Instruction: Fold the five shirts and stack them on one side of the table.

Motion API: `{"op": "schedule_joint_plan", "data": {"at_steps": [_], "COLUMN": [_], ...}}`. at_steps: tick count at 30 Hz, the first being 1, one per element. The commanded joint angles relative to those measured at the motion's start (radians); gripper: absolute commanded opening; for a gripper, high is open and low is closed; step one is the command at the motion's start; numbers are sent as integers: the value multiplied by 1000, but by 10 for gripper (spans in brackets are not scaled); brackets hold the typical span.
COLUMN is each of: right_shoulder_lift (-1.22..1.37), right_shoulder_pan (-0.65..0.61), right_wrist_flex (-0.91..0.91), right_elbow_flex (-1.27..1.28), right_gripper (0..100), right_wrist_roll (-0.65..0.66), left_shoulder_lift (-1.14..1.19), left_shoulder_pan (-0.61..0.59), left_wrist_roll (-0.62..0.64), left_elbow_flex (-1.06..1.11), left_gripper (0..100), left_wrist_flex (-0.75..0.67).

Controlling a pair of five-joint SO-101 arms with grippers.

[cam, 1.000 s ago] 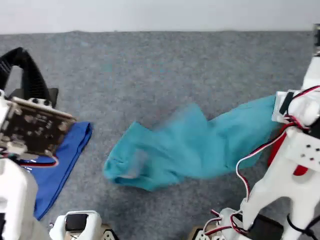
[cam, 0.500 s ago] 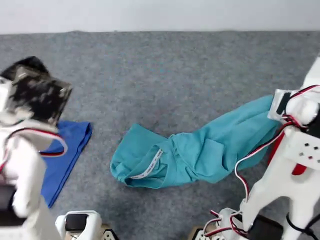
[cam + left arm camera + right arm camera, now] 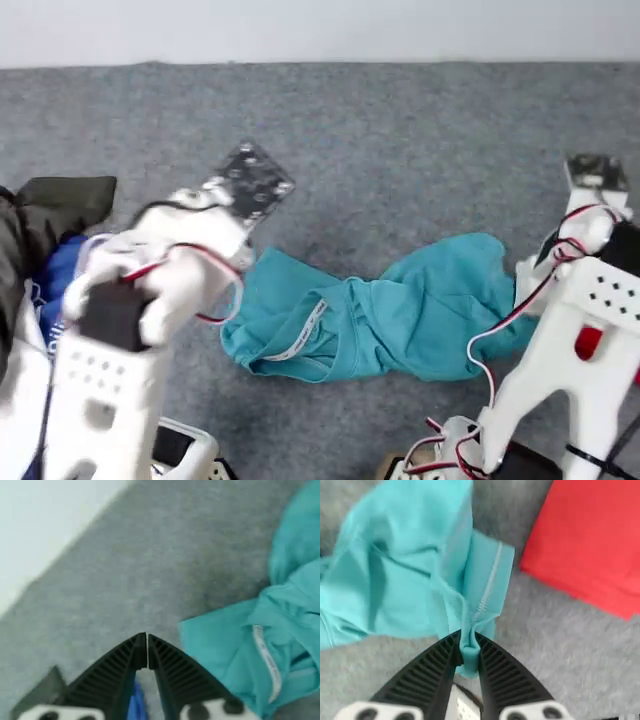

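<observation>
Right gripper (image 3: 466, 647): closest to us, its jaws are pinched on a hem fold of the teal shirt (image 3: 370, 320).
Red shirt (image 3: 590, 545): it lies flat just beside that hem and is cut off at the frame edge, so we cannot judge how it is folded.
Teal shirt: it sits mid-table, bunched, with the collar strip facing up. A second ago it stretched out towards the right arm; now that end has come down with the right gripper.
Left gripper (image 3: 147, 645): the tips are pressed together with nothing between them. It hovers just short of the shirt's collar end, having swung over from the blue shirt (image 3: 55, 265).
Meaning: we judge that folding has not started. The shirt still needs spreading, and the left arm seems to be coming for a second corner.
Blue shirt: the left arm covers most of it.
Dark cloth (image 3: 60, 195): it lies farther back and is cut off at the edge, so we cannot tell whether it is one of the five.
Sleeves: they are lost in the folds.
</observation>
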Motion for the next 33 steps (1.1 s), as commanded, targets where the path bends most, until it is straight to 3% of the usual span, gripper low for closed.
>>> {"op": "schedule_joint_plan", "data": {"at_steps": [1,10,16,22,33], "right_shoulder_lift": [-36,-36,-36,-31,-36], "right_shoulder_pan": [61,122,120,120,124], "right_wrist_flex": [-13,-136,-136,-136,-134], "right_elbow_flex": [74,250,256,256,256], "right_gripper": [9,9,9,9,9], "right_wrist_roll": [23,25,25,18,17], "left_shoulder_lift": [100,508,723,904,1180], "left_shoulder_pan": [72,244,327,413,460], "left_wrist_roll": [43,48,48,48,49], "left_elbow_flex": [10,-236,-421,-570,-871], "left_gripper": [15,21,118,130,130], "left_wrist_flex": [-86,-117,-117,-123,-83]}}
